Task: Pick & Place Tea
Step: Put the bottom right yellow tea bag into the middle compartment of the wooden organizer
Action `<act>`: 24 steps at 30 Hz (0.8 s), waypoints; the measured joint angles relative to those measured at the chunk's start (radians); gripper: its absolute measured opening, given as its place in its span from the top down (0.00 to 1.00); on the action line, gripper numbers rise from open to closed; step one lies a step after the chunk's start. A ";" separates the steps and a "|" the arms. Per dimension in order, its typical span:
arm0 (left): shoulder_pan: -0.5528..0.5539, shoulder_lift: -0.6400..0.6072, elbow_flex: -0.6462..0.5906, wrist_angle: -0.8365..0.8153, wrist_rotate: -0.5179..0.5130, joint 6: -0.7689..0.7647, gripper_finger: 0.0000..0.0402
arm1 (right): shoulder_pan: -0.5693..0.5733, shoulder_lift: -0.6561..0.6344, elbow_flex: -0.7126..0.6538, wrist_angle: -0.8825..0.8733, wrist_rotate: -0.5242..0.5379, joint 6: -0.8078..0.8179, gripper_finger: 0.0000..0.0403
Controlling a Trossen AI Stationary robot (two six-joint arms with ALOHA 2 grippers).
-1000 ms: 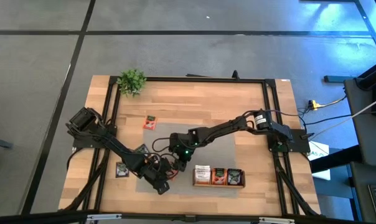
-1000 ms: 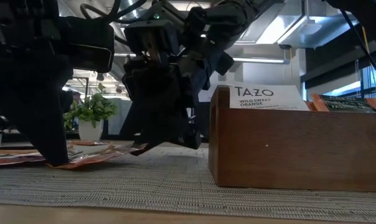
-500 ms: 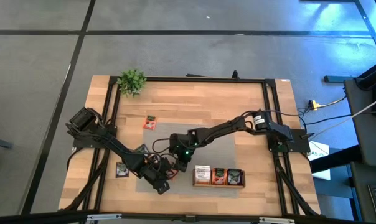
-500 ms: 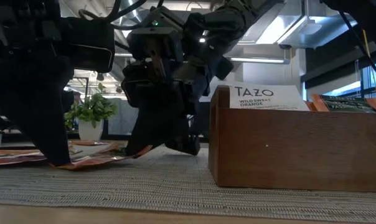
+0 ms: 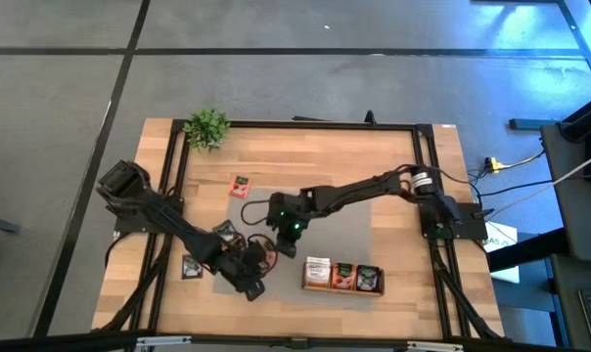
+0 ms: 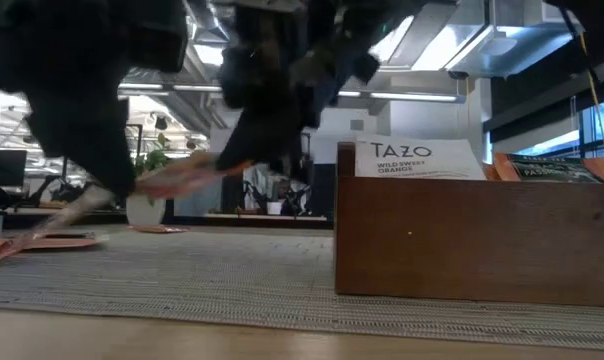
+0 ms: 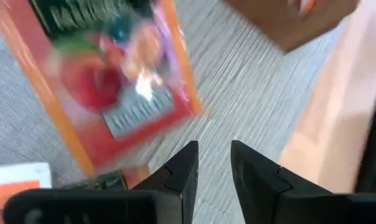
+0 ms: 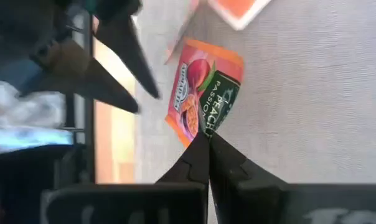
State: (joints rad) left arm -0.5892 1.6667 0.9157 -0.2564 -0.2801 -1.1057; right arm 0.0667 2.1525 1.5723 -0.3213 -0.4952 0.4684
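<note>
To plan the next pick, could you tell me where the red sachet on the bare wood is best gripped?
By an edge or corner, coming straight down from above: the red sachet lies flat and thin on the table, apart from other things, so only its rim offers the jaws a pinch.
</note>
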 joint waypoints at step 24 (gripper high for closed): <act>0.246 -0.145 0.004 0.078 -0.017 0.085 0.77 | 0.334 -0.487 0.001 -0.895 0.497 -0.044 1.00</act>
State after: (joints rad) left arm -0.3432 1.5215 0.9195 -0.1781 -0.2970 -1.0205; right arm 0.4012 1.6650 1.5730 -1.2159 0.0023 0.4248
